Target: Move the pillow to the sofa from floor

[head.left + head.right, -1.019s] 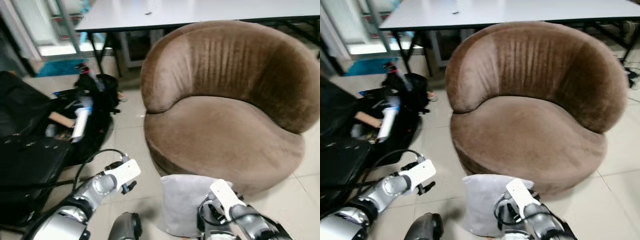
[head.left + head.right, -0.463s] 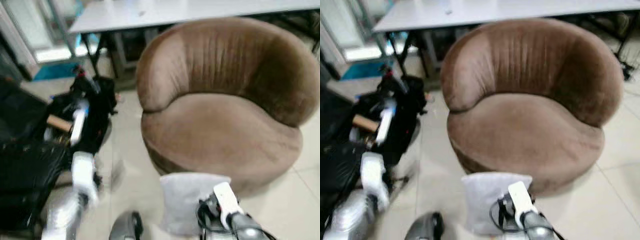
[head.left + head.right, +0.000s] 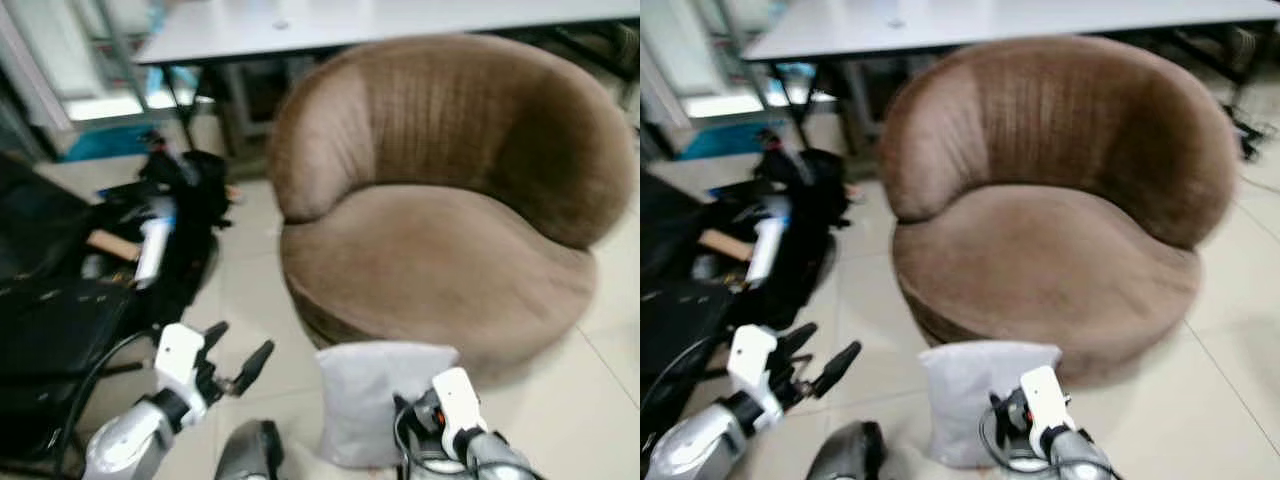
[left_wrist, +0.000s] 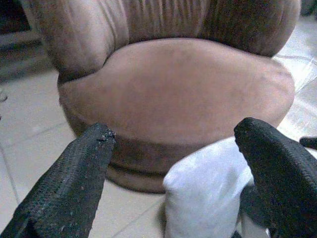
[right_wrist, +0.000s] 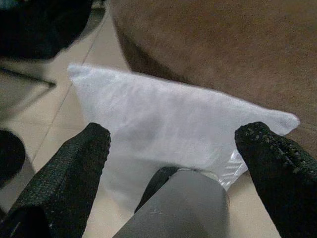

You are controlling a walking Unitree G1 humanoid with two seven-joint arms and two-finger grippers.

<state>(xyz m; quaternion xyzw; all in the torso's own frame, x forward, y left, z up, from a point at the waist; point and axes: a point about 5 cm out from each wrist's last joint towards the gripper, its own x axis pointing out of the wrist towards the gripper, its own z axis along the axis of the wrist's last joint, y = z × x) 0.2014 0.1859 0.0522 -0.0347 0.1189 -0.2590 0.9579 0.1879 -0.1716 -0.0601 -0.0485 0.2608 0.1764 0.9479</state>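
The pillow (image 3: 385, 400) stands upright on the floor (image 3: 255, 290), leaning against the front of the brown sofa (image 3: 440, 260). It is pale grey, soft and smooth. The left gripper (image 3: 232, 362) and right gripper (image 5: 173, 163) are both released, holding nothing. I think both should close in on the pillow's two sides together, squeeze gently, then lift it onto the seat.

A lived-in room: tiled floor (image 3: 250, 270), round brown sofa (image 3: 440, 200), white table (image 3: 350, 20), black bags (image 3: 60, 320) strewn about.
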